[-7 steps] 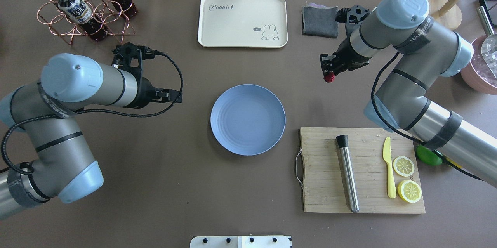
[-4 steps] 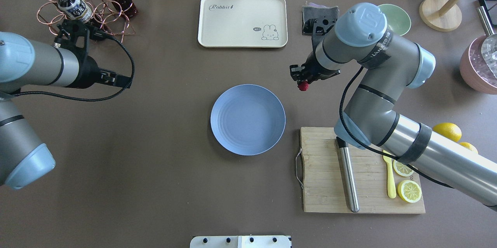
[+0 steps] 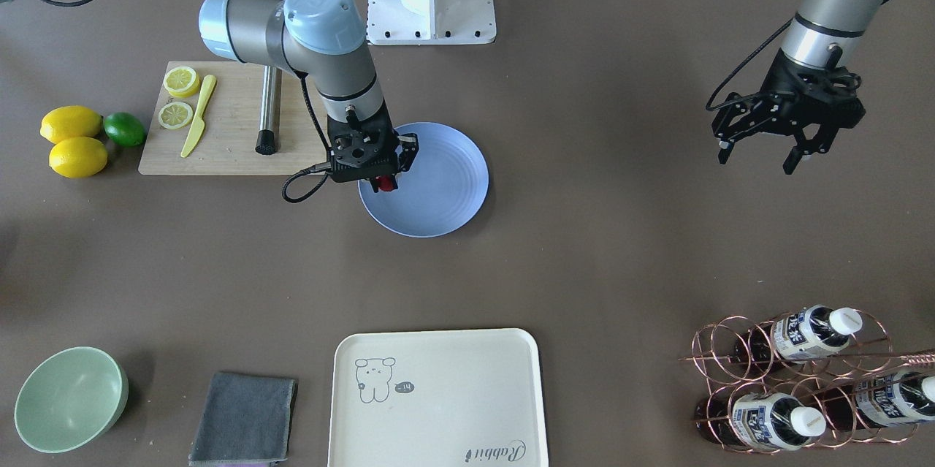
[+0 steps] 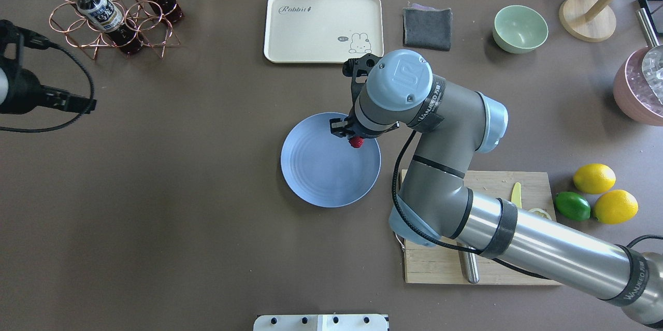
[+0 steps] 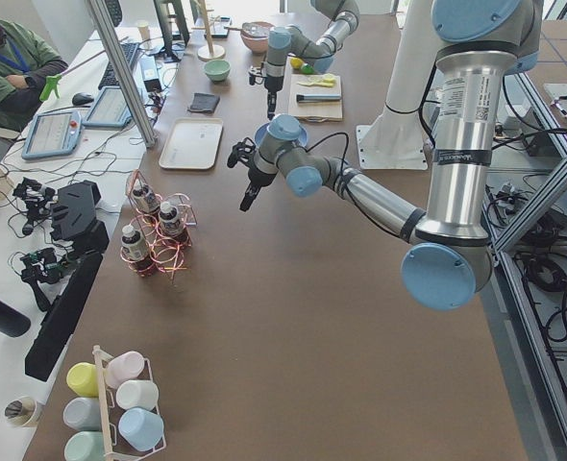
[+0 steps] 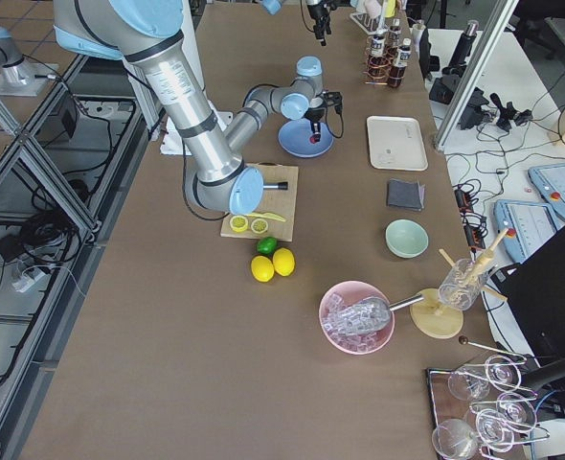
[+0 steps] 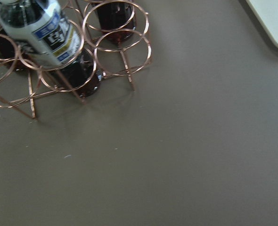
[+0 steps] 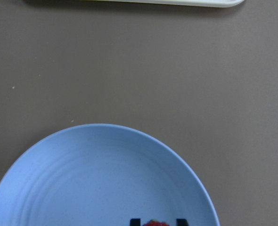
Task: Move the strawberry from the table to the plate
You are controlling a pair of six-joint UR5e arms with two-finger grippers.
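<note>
The strawberry (image 4: 355, 142) is a small dark-red berry, and my right gripper (image 4: 355, 140) is shut on it over the far right part of the blue-grey plate (image 4: 321, 175). In the front-facing view the strawberry (image 3: 385, 184) hangs under the right gripper (image 3: 385, 182), above the plate (image 3: 445, 189). In the right wrist view the strawberry (image 8: 154, 223) peeks out between two dark fingertips over the plate (image 8: 101, 179). Whether it touches the plate I cannot tell. My left gripper (image 3: 756, 162) hangs open and holds nothing, far off over the brown table (image 4: 207, 227).
A wooden cutting board (image 4: 440, 269) lies right of the plate, partly under my right arm. Two lemons (image 4: 594, 178) and a lime (image 4: 572, 205) lie beyond it. At the back stand a cream tray (image 4: 323, 28), grey cloth (image 4: 427, 28), green bowl (image 4: 520, 29) and bottle rack (image 4: 111, 10).
My right gripper has carried the strawberry leftward from the table's right side to above the plate. My left arm has drawn back toward the table's left edge.
</note>
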